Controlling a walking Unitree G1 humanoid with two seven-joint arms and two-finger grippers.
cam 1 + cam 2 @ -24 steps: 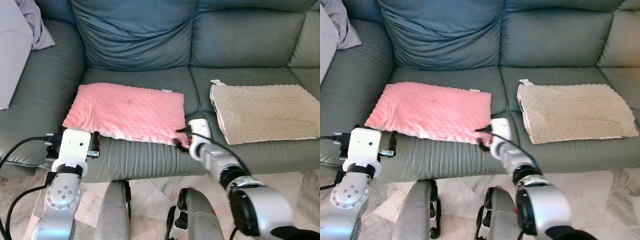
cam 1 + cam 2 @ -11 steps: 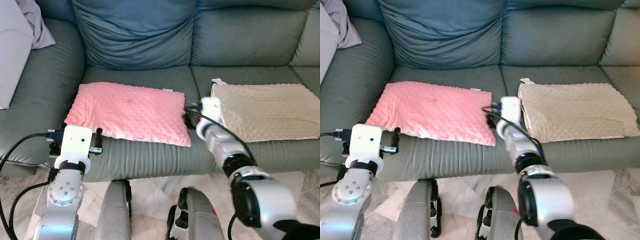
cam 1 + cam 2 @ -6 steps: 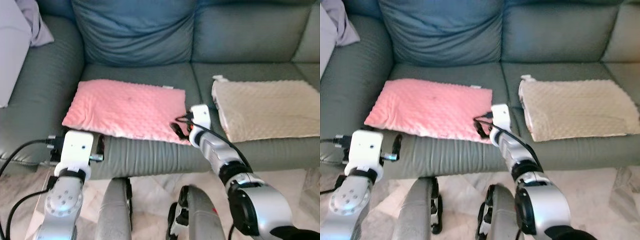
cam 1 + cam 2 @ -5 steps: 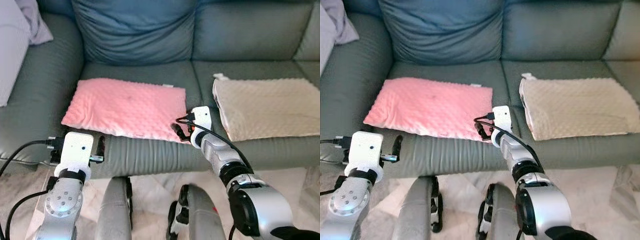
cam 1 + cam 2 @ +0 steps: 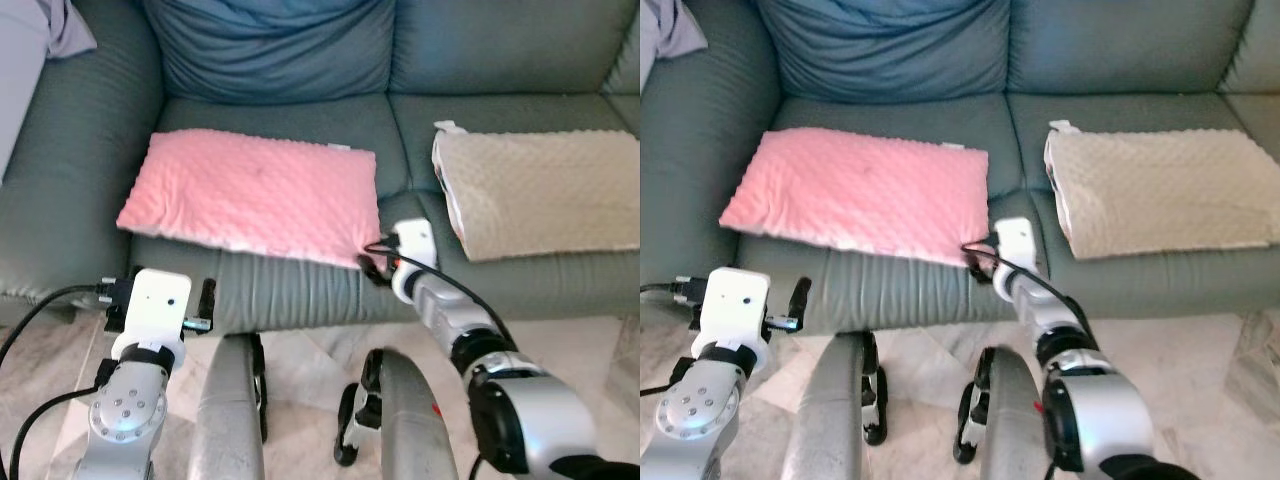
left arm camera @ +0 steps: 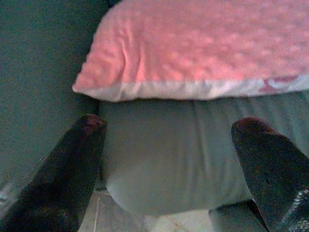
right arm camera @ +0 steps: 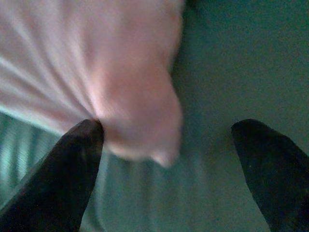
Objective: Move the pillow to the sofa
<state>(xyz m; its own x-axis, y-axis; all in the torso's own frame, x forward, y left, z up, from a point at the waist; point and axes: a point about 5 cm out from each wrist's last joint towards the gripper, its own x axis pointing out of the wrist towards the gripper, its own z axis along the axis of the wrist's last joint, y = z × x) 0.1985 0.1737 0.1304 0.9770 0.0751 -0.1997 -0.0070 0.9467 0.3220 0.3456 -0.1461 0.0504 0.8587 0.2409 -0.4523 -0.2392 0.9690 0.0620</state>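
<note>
Sofa [image 5: 300, 300]: big, grey-green, ahead of both jaws. Beige pillow [image 5: 545, 195] on seat, past right jaws, off to right side.

Pink pillow [image 5: 255, 195] flat on seat, front edge a bit short of seat's front.

Left jaws [image 6: 169, 159] spread wide, holding nothing, low before seat front, below pillow's left corner.

Right jaws [image 7: 166, 159] spread wide too, holding nothing, near pillow's right corner. A moment ago they were up at that corner; now a bit lower, still around it.

Pillow looks about to be gripped. Job looks just begun.

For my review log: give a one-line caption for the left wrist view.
Open left gripper faces the sofa's front edge, below the near corner of the pink pillow lying on the seat.
</note>
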